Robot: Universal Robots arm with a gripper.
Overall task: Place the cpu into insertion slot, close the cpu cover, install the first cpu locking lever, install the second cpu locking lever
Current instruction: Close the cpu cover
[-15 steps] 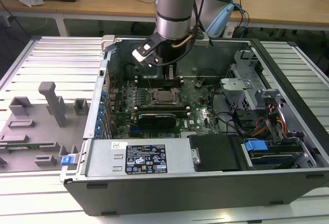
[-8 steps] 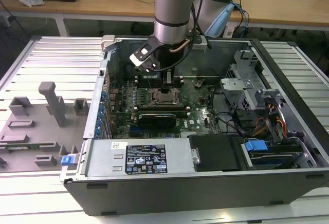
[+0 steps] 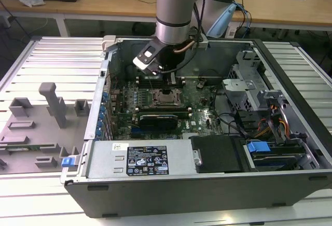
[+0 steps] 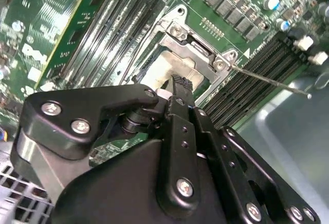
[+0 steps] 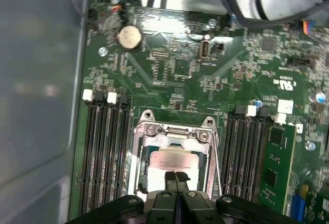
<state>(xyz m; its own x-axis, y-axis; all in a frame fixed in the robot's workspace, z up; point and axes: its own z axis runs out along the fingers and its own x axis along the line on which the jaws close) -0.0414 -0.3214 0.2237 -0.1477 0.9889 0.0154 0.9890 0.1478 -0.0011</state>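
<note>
We see the jaws pressed together with nothing between them, their tips right over the cpu [image 5: 172, 161]. The chip lies flat in the socket on the green motherboard [image 5: 175, 75], inside the open computer case [image 3: 207, 195]. The cpu cover [image 5: 177, 131] frames the chip; we cannot tell whether it lies fully down. In the second wrist view a thin lever rod [image 4: 270, 81] juts out over the memory slots. A white sticker [image 3: 148, 159] sits on the power supply, its print too small to read. The case rests on a slatted worktop [image 3: 52, 55].
</note>
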